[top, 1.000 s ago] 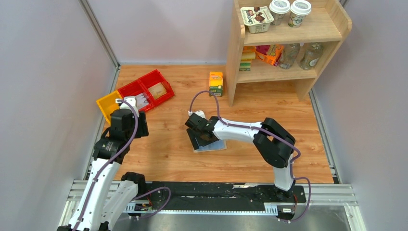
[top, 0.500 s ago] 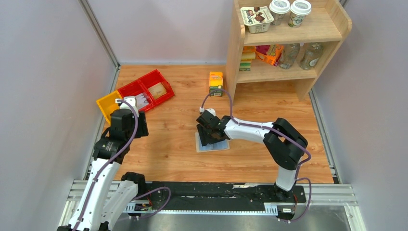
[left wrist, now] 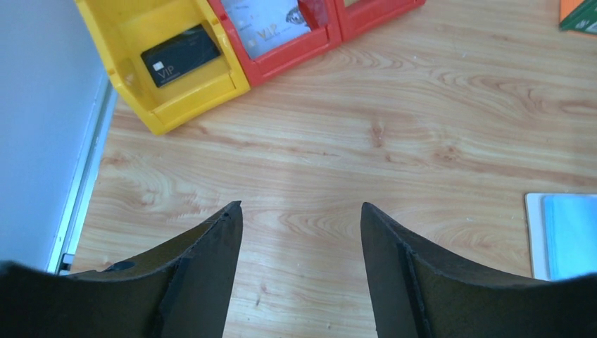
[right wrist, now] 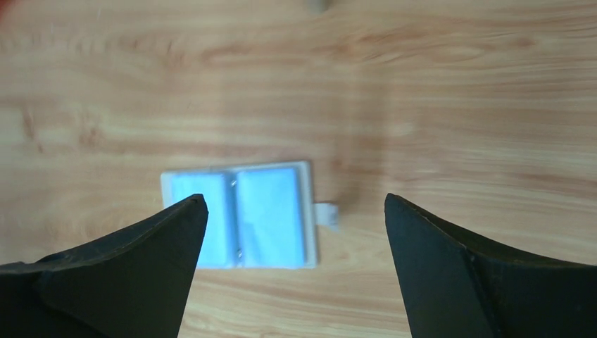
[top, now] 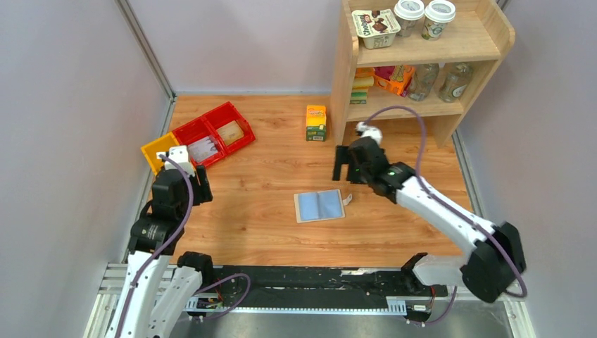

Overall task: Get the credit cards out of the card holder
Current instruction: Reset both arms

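Wooden tabletop (top: 267, 176), we see the card holder (top: 320, 206) spread open mid-table, credit cards (left wrist: 178, 55) in the yellow bin (left wrist: 190, 98) and red bins (left wrist: 296, 53), left gripper (left wrist: 301, 205) and right gripper (right wrist: 294, 197) both gaping, empty

I count one card holder (top: 320, 205); three credit cards at far left, a dark card, a grey card and a tan card; one yellow bin (left wrist: 190, 98); two red bins (top: 227, 107); one crayon box (top: 316, 122) further right.
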`<move>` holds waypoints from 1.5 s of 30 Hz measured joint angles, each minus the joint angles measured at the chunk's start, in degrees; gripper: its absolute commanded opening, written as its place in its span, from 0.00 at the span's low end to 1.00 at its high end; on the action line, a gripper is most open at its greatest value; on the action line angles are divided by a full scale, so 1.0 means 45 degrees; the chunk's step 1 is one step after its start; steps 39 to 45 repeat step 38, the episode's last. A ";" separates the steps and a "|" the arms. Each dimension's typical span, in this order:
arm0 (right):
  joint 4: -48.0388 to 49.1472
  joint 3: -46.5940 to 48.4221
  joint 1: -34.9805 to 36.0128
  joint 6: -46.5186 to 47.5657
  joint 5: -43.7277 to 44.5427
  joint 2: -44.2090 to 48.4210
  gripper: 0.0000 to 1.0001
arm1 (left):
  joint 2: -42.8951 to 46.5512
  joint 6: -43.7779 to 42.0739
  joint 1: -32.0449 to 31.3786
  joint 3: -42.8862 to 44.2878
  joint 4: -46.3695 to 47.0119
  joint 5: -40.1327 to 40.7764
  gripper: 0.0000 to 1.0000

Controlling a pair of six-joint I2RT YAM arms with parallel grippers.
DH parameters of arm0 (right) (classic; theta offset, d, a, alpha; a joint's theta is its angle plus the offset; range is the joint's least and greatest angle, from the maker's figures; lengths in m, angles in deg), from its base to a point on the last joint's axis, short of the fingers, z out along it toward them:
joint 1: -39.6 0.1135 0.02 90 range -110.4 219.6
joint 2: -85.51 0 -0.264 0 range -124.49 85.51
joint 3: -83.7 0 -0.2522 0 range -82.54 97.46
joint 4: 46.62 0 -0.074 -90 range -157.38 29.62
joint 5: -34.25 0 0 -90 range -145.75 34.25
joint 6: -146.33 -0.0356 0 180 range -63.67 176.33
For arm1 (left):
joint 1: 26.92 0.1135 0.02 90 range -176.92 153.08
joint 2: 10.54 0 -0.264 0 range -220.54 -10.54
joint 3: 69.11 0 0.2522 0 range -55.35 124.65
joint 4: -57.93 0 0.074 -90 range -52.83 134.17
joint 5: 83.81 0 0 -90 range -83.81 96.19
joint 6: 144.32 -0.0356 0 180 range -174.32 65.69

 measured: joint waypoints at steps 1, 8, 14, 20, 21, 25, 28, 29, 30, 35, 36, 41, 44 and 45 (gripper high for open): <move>-0.0029 -0.0248 -0.0583 0.0000 0.0214 0.0840 1.00 | 0.0233 0.0010 0.0000 -0.0010 -0.0005 0.0112 0.75; -0.1292 -0.1214 -0.2827 0.0296 0.2613 0.6309 1.00 | 0.2584 0.0189 0.0000 -0.0204 0.0005 0.1195 0.90; -0.1851 -0.1651 -0.2841 0.1209 0.4614 1.0996 1.00 | 0.5576 0.0306 0.0000 -0.0797 0.0525 0.2239 0.90; -0.1719 -0.2458 -0.2841 0.2565 0.5829 1.4290 1.00 | 0.7315 0.0355 0.0000 -0.1122 0.0884 0.3220 0.90; -0.1632 -0.2608 -0.2841 0.2803 0.5984 1.4649 1.00 | 0.7300 0.0389 0.0000 -0.1132 0.0952 0.3298 0.90; -0.1122 -0.3429 -0.2841 0.3449 0.6339 1.5868 1.00 | 0.7300 0.0525 0.0000 -0.1141 0.0903 0.3594 0.90; -0.0787 -0.4070 -0.2841 0.3691 0.6494 1.6636 1.00 | 0.7300 0.0529 0.0000 -0.1141 0.0923 0.3609 0.90; -0.0656 -0.4245 -0.2841 0.3779 0.6513 1.6835 1.00 | 0.7300 0.0525 0.0000 -0.1141 0.0942 0.3619 0.90; -0.0597 -0.4303 -0.2841 0.3823 0.6552 1.6898 1.00 | 0.7300 0.0525 0.0000 -0.1141 0.0967 0.3638 0.90; -0.0325 -0.4333 -0.2841 0.3944 0.6737 1.6917 1.00 | 0.7300 0.0461 0.0000 -0.1263 0.1302 0.3560 0.90; -0.0306 -0.4333 -0.2841 0.3949 0.6737 1.6917 1.00 | 0.7300 0.0447 0.0000 -0.1297 0.1355 0.3546 0.90; -0.0282 -0.4333 -0.2841 0.3949 0.6737 1.6917 1.00 | 0.7300 0.0413 0.0000 -0.1307 0.1350 0.3546 0.90; -0.0282 -0.4333 -0.2841 0.3949 0.6737 1.6917 1.00 | 0.7300 0.0413 0.0000 -0.1307 0.1350 0.3546 0.90; -0.0282 -0.4333 -0.2841 0.3949 0.6737 1.6917 1.00 | 0.7300 0.0413 0.0000 -0.1307 0.1350 0.3546 0.90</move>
